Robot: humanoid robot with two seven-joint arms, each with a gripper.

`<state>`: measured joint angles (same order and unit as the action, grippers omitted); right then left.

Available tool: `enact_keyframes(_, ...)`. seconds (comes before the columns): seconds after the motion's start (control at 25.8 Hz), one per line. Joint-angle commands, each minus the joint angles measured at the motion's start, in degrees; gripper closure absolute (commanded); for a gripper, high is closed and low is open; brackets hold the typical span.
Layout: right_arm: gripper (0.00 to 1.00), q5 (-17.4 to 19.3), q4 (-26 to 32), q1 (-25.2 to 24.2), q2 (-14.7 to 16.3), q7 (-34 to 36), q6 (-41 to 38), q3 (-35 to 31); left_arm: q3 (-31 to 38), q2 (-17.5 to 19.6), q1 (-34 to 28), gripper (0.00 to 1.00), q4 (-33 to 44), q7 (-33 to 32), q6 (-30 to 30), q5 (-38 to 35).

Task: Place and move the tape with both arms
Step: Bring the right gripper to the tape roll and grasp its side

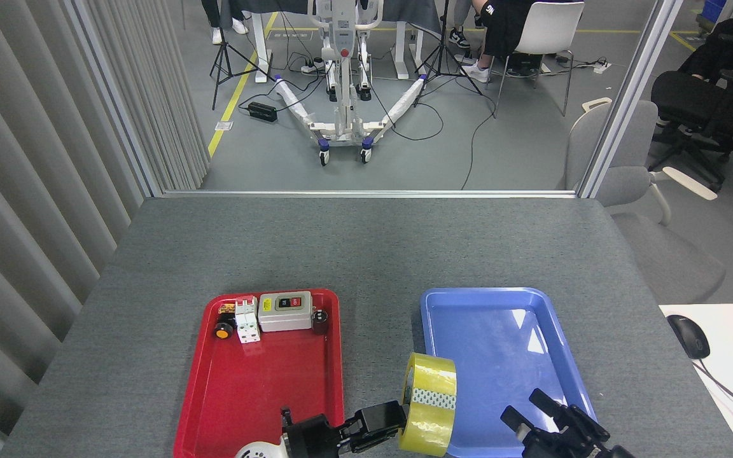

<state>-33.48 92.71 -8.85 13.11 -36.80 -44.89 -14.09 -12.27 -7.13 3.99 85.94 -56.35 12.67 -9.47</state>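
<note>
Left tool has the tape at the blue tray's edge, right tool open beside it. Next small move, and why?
Probably bring the right tool left onto the tape. The left tool holds the roll upright at the blue tray's left rim, and the right tool sits open beside it, not touching: looks like a handover.

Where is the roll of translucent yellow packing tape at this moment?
In the head view, the yellow tape roll is low and centre, held on edge by the left gripper, at the blue tray's left rim.

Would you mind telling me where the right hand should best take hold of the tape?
Grip the tape across its free right rim, coming from the right. It stands on edge, held up by the left hand on its left side, and the right hand is open nearby.
</note>
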Motion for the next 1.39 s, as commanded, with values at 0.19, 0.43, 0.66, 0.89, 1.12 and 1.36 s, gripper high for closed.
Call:
enact_keyframes(0.19,0.0,6.9,0.5,0.9,0.3,-4.2,-0.1,4.5,0.1,0.2,-0.6,1.0,0.4,-0.7,1.1,0.9)
enact_keyframes(0.43,0.0,6.8,0.5,5.2,1.6,-4.2,-0.1,10.0,0.4,0.3,-0.6,1.0,0.1,-0.7,1.2,0.9)
enact_keyframes(0.66,0.01,3.9,0.2,7.7,1.1,-4.2,-0.1,13.6,1.1,0.3,-0.6,1.0,-0.2,-0.6,1.3,0.9)
enact_keyframes(0.89,0.02,1.0,-0.2,9.3,-0.2,-4.2,-0.1,13.8,1.3,0.4,-0.6,1.0,-0.8,-0.7,1.9,0.9)
enact_keyframes(1.12,0.05,-2.6,-0.2,11.8,-0.1,-4.0,-0.1,14.4,2.4,0.4,-0.6,1.0,-1.5,-0.7,3.2,0.9)
enact_keyframes(1.36,0.05,-11.0,-0.2,13.6,0.1,-2.7,-0.1,15.3,2.8,0.5,-0.6,1.0,-1.7,-1.0,3.3,0.9)
